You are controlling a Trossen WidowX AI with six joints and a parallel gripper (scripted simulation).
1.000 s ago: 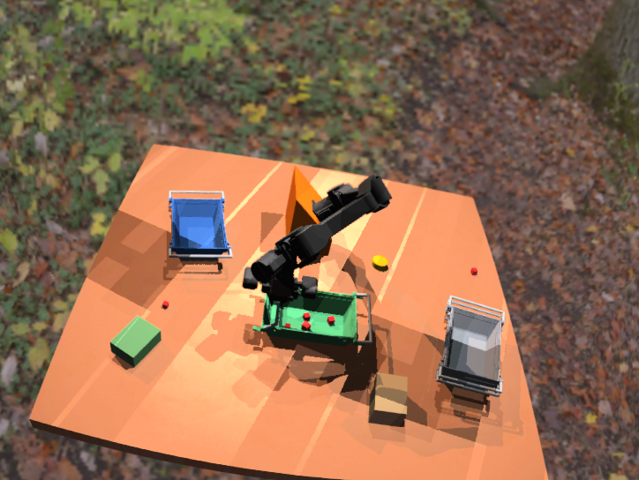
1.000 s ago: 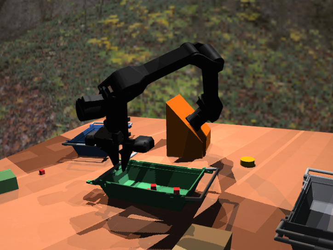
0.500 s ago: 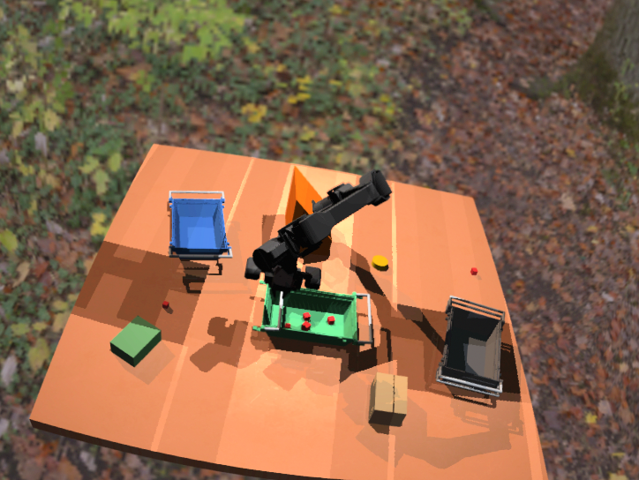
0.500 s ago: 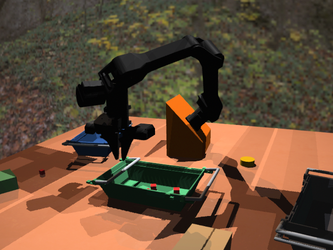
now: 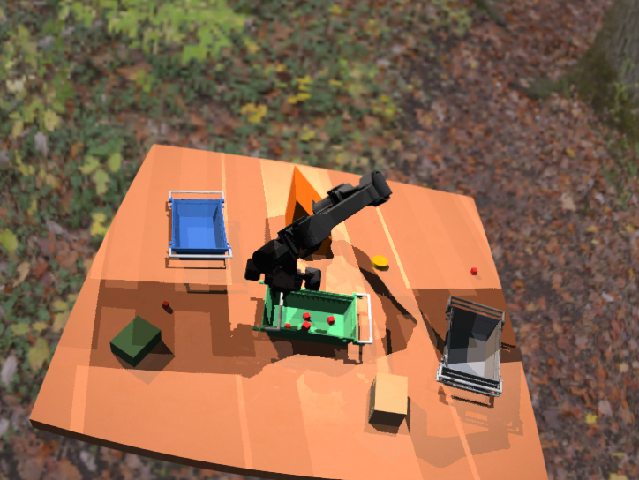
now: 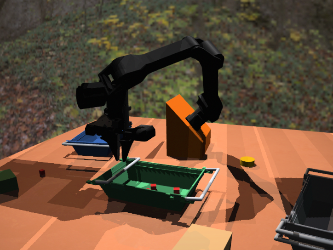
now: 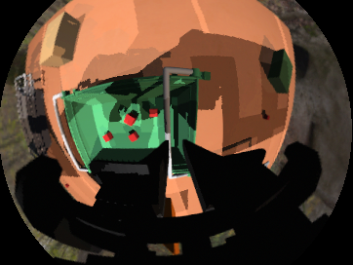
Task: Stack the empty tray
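1. Currently on step 1 of 3: swinging in the bars of the green tray [image 6: 140, 195]. No empty tray is lifted yet.
2. Far left: blue tray [image 5: 177, 227], empty, flat on the table, well apart from the gripper. Likely the one to stack, though a grey tray [image 5: 474, 305] at far right is empty too. Can't tell which is meant.
3. Gripper [image 6: 121, 158] points straight down at the back corner of the green tray's left end. Fingers are pinched to a narrow slot, not clamping anything. In the wrist view the left bar [image 6: 117, 173] runs through that slot, so it's hooked rather than gripped.
4. Left bar sits over the left end, just inboard of the wall in the top view. Looks nearly or fully swung in.
5. Red blocks [image 5: 306, 316] lie on the tray floor, below the rim.
6. Right bar [image 6: 208, 185] hangs outside the right end, untouched.
7. Next: lift clear of the left bar, cross over the load, catch the right bar, pull it inward. Keep the fingertips above the blocks.
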